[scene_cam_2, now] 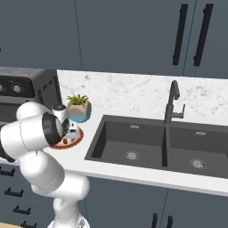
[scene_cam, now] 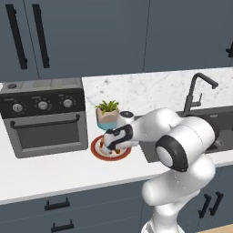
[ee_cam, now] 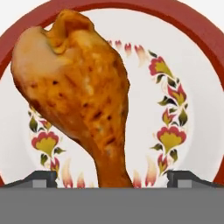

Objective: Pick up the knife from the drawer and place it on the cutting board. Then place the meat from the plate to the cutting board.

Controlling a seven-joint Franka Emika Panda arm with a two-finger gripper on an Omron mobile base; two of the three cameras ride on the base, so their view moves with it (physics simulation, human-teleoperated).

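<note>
The meat (ee_cam: 78, 96), an orange-brown drumstick, lies on the round plate (ee_cam: 131, 6), which has a red-orange rim and a pale flowered centre. The plate (scene_cam: 94, 149) sits on the white counter in front of a potted plant. My gripper (ee_cam: 112, 179) hangs close over the plate (scene_cam_2: 79, 135), open, with a dark fingertip (ee_cam: 43, 177) on each side of the drumstick's thin end. The base views show the hand (scene_cam: 109, 145) (scene_cam_2: 71, 132) covering most of the meat. The knife and the cutting board are out of view.
A grey toaster oven (scene_cam: 45, 116) stands left of the plate. The potted plant (scene_cam: 108, 113) (scene_cam_2: 80, 107) is just behind it. A dark double sink (scene_cam_2: 164, 147) with a black faucet (scene_cam_2: 173, 102) lies to the right. Blue-grey cabinets run above and below the counter.
</note>
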